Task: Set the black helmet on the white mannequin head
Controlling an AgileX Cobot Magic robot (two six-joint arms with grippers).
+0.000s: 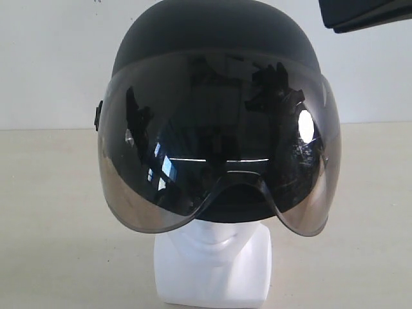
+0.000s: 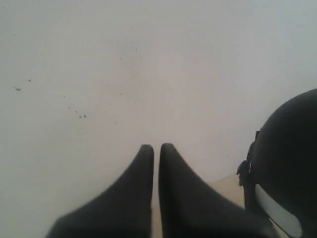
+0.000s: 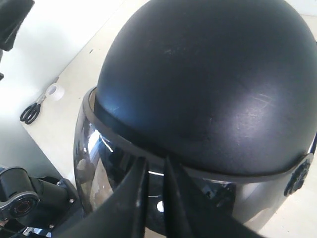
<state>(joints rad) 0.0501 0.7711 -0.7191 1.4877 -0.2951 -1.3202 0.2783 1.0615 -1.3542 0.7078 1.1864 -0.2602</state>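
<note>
The black helmet [image 1: 215, 45] sits on the white mannequin head [image 1: 215, 261], its smoky visor [image 1: 219, 161] covering the face down to the mouth. Only the mouth, chin, neck and blocky base of the head show. In the right wrist view, my right gripper [image 3: 156, 159] hovers just above the visor's top rim with its fingers close together and nothing between them; the helmet shell [image 3: 208, 79] fills that view. My left gripper [image 2: 156, 147] is shut and empty, facing the white wall, with the helmet [image 2: 290, 148] off to one side of it, apart.
The mannequin stands on a beige table [image 1: 51, 212] before a white wall. Scissors [image 3: 30, 111] and a tape roll [image 3: 54, 90] lie near the table's edge. A black camera mount [image 3: 22, 201] sits beyond that edge. A dark arm part [image 1: 364, 14] hangs at the exterior view's upper right.
</note>
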